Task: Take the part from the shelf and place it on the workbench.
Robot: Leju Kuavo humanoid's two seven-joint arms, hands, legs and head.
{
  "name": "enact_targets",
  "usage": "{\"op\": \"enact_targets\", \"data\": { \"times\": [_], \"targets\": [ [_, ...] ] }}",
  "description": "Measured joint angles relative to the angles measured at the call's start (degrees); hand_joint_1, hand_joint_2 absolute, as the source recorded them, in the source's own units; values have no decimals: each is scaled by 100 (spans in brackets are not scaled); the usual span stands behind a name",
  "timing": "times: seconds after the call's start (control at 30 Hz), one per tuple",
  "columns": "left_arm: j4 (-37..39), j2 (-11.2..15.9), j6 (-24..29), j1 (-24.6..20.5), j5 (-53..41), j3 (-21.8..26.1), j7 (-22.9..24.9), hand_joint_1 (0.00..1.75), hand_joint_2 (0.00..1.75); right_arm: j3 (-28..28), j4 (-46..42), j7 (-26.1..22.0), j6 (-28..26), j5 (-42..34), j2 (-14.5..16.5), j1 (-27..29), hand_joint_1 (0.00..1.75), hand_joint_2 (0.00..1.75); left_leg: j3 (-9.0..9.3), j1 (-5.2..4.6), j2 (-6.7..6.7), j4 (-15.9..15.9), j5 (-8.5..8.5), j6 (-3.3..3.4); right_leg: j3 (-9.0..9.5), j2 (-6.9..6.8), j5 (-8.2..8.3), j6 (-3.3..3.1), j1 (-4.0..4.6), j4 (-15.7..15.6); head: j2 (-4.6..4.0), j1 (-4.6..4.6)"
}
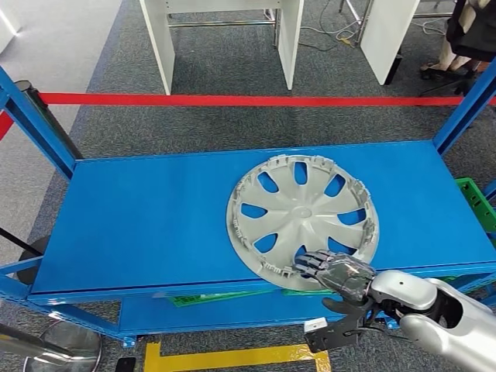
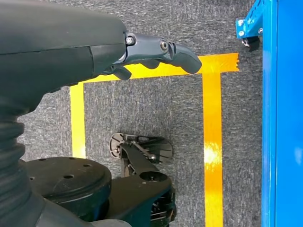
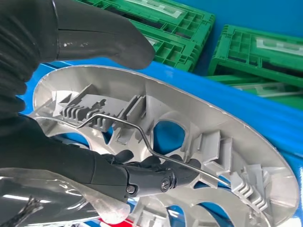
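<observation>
Silver hubcap (image 1: 302, 222) lies flat on the blue shelf (image 1: 146, 217), right of centre, overhanging the near edge. Right hand (image 1: 330, 270) grips its near rim. Left hand (image 2: 157, 52) hangs empty, fingers apart, above yellow floor tape (image 2: 212, 146).

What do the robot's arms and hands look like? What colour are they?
The right arm is smooth, shiny silver with rounded shells. Its right hand has dark grey jointed fingers and a black cable below the wrist. The left hand has a thick grey thumb, small round screws and a black ribbed cover.
</observation>
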Motion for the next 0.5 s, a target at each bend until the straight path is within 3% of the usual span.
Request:
{"op": "enact_targets", "data": {
  "times": [0.5],
  "targets": [
    [1,-1,56,2,-61,0,52,0,175,353,55,190,-300,659,-93,-64,0,175,1,0,0,0,0,0,2,0,0,0,0,0,0,1]
  ]
}}
